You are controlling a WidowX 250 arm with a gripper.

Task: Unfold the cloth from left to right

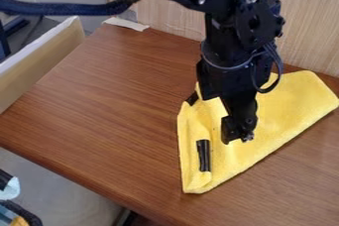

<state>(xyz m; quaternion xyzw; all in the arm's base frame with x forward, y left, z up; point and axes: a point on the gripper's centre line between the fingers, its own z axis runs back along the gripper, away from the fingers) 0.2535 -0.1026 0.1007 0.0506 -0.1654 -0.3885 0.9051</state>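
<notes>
Hanging down in the camera view, the claw [237, 135] is over the middle of the yellow cloth [285, 113]; whether it is released, clenched or grasping anything, I cannot tell. The cloth lies on the right part of the brown wooden surface [99, 106], with a narrow end toward the near edge. A short black strip [204, 155] shows along its left side. A white scrap [127, 24] rests at the surface's far left corner.
</notes>
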